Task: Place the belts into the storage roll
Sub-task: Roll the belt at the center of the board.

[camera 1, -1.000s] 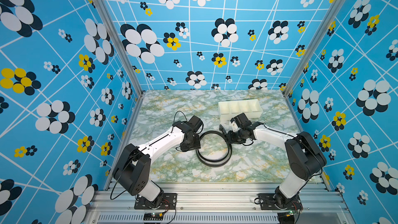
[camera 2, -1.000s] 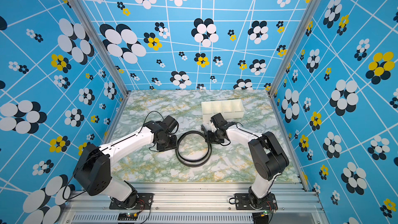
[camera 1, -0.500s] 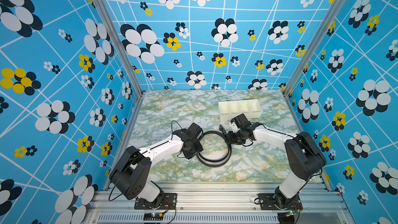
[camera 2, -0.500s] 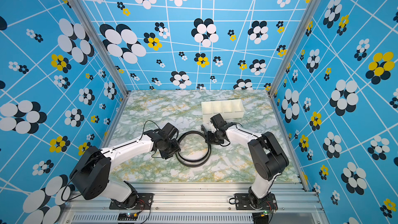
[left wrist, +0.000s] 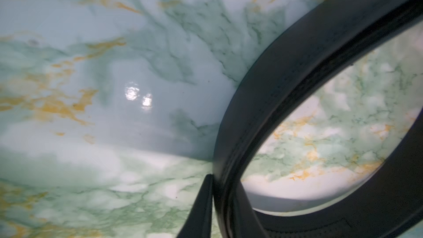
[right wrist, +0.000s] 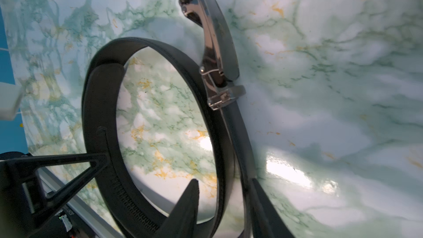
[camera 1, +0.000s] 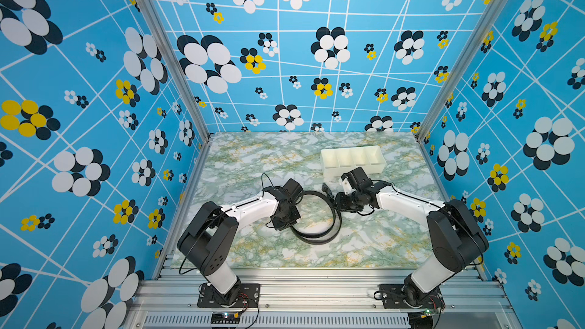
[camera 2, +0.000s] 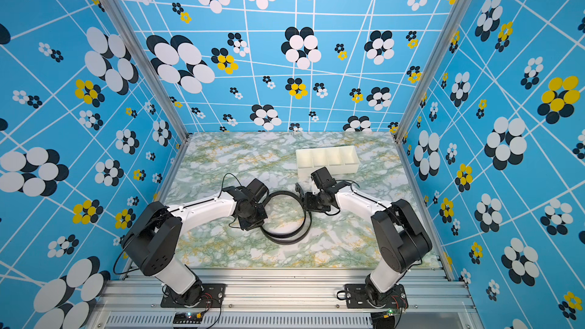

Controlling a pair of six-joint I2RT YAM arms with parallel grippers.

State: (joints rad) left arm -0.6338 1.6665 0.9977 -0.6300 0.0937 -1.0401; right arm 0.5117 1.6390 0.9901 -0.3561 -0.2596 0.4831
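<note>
Black belt [right wrist: 98, 115]: wrist views alone show left fingers [left wrist: 201, 209] pinching its strap, right fingers [right wrist: 183, 209] spread astride it.

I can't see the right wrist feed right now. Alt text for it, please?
The black belt stands on edge in a loose coil on the marble table. The right gripper straddles the strap short of the metal buckle, jaws open, one finger inside the coil.
</note>
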